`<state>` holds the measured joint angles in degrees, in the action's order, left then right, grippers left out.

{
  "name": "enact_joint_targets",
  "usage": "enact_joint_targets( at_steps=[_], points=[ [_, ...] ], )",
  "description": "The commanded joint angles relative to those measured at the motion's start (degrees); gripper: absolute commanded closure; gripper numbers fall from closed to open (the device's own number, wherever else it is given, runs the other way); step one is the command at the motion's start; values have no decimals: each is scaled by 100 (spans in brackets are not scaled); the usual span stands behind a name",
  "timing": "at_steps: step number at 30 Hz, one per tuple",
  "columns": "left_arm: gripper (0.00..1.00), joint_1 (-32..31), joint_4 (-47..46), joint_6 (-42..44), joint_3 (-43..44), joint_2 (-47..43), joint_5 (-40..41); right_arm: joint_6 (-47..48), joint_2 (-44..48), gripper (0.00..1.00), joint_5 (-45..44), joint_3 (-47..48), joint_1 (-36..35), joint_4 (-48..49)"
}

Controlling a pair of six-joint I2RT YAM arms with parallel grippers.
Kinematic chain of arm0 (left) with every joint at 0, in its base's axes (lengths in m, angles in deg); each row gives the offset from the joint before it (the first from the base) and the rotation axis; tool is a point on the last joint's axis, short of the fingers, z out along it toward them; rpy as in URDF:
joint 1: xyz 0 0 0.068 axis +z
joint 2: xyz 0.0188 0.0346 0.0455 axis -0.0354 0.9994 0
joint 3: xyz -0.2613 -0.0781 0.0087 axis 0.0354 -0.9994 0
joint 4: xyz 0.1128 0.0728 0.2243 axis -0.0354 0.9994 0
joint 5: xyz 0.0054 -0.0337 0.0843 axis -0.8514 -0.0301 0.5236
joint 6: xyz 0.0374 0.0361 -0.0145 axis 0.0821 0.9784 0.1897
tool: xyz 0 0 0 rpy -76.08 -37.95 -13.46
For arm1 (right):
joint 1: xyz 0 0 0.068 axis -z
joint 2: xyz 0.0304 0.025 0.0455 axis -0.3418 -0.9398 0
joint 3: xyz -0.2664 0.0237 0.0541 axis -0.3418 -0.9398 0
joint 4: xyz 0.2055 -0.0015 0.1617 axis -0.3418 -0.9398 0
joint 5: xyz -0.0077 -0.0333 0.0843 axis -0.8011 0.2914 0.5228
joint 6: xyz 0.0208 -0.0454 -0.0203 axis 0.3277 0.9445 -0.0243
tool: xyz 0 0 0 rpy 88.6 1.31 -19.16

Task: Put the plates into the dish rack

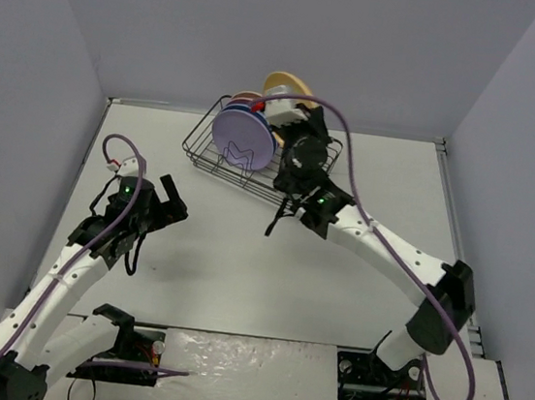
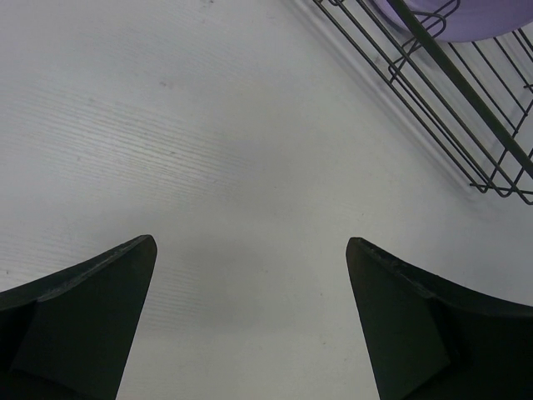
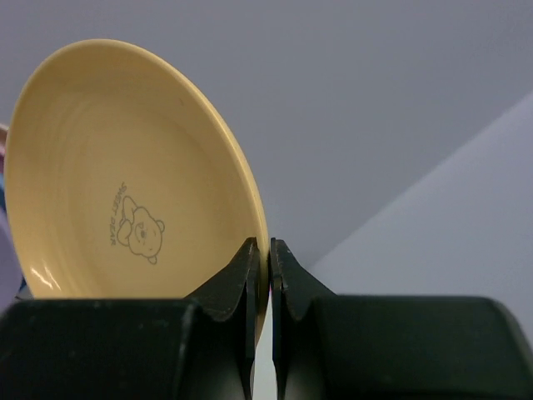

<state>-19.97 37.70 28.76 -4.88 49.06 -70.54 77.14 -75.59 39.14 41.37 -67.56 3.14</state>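
Rim of orange-yellow plate (image 3: pixel 125 167) nipped in right pincer (image 3: pixel 264 250); left pincer (image 2: pixel 250 246) splayed.

White table (image 1: pixel 239 270) between 3 plain grey walls (image 1: pixel 288 37), crinkled pale sheet (image 1: pixel 247 363) along its near edge

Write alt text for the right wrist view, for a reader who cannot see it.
The right hand pinches the rim of a round orange-yellow plastic plate, held upright on edge. A small bear drawing marks its face, with a grey wall behind.
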Motion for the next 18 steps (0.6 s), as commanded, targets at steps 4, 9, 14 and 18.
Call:
enact_joint_targets(
  at_steps=[4, 9, 14, 18],
  points=[
    [3, 54, 408, -186, 143, -459, 392, 1553, -798, 100, 1849, 1074, -381, 1386],
    [3, 54, 466, -144, 158, -499, 404, 1688, -1582, 100, 2756, 1721, -368, 650],
    [3, 54, 516, -90, 199, -499, 447, 1893, -2244, 100, 3085, 2266, -319, 427],
    [3, 54, 557, -81, 181, -516, 514, 1945, -2687, 100, 3184, 2635, -219, 175]
  ],
)
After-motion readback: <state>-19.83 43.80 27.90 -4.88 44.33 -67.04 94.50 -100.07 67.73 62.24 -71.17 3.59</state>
